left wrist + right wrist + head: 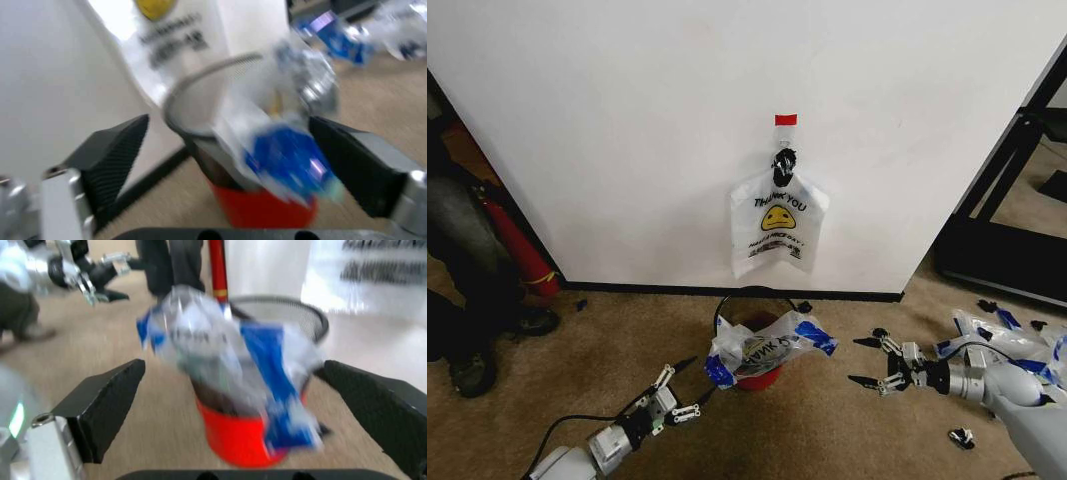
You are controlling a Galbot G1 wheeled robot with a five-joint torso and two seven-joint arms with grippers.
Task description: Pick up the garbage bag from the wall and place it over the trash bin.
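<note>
A crumpled garbage bag with blue patches lies draped across the black rim of the trash bin, whose red base shows below. My left gripper is open just left of the bin, and my right gripper is open to its right; neither touches the bag. In the left wrist view the bag and bin sit between the open fingers. The right wrist view shows the bag on the bin. Another bag with the same print hangs from the black hook on the wall.
A red fire extinguisher leans at the wall's left end, beside a person's legs. More printed bags lie on the carpet at the right. A black frame stands beyond the wall's right edge. Small black bits dot the carpet.
</note>
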